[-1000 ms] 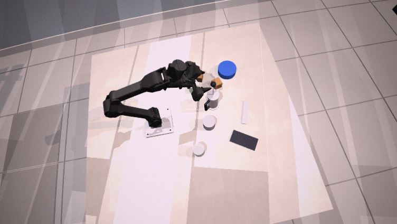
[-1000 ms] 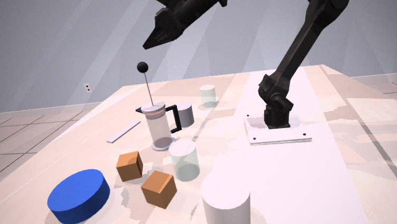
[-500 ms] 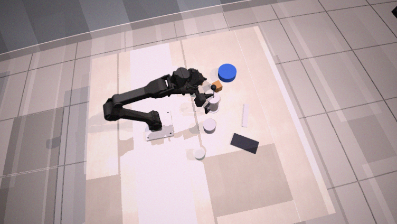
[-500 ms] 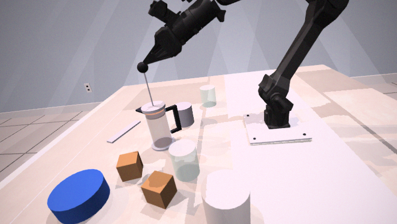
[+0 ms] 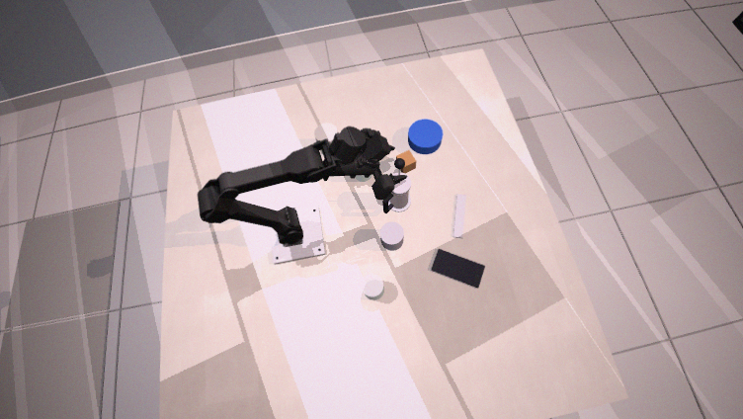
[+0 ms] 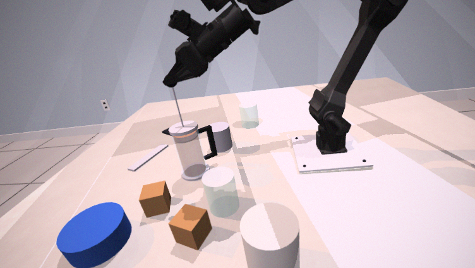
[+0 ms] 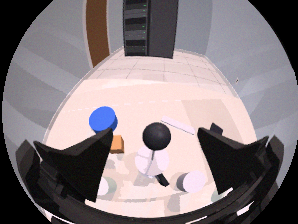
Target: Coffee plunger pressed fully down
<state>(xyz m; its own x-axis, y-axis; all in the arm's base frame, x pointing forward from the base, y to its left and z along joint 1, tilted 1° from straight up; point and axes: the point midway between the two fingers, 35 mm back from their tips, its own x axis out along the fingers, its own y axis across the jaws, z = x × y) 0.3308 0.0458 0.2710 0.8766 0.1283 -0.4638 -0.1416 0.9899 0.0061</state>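
The table (image 6: 382, 213) carries the arm (image 6: 352, 56) on its base plate, reaching over the coffee press (image 6: 190, 151), which stands upright between a grey cylinder (image 6: 221, 135) and a flat strip (image 6: 148, 157). The gripper (image 7: 154, 152) hovers at the raised plunger knob (image 7: 156, 136), fingers spread wide on either side, pinching nothing. The rod (image 6: 177, 106) rises well above the lid.
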